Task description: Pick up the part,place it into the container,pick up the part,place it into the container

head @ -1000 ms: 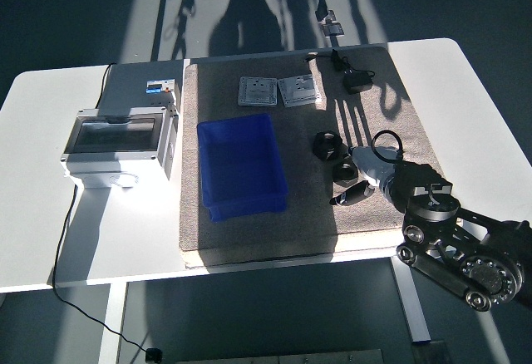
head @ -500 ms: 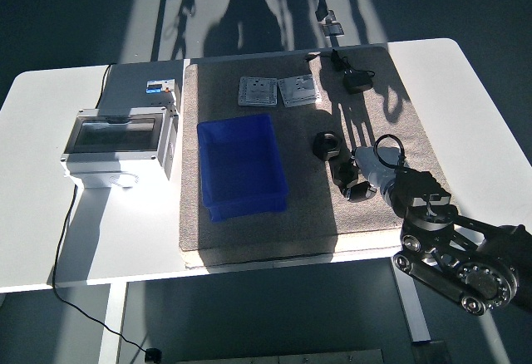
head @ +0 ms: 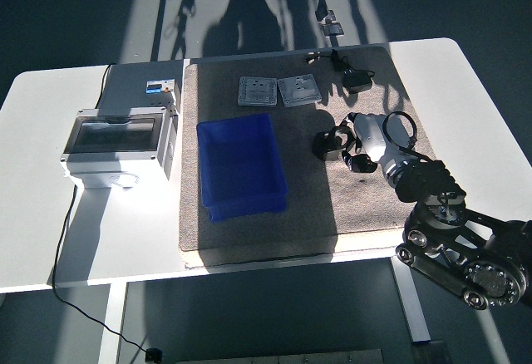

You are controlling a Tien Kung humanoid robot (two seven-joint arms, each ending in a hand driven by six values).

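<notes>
Parts are what we are picking up. We are looking first at the big white table (head: 465, 98), then the brown mat (head: 307, 206), then the blue container (head: 239, 164) sitting empty on it. Our right hand (head: 366, 144) is reaching in from the right; the left arm is hidden. One black part (head: 326, 145) is lying just left of our fingers (head: 359, 163). A second dark part seems to be in them, but we cannot tell.
</notes>
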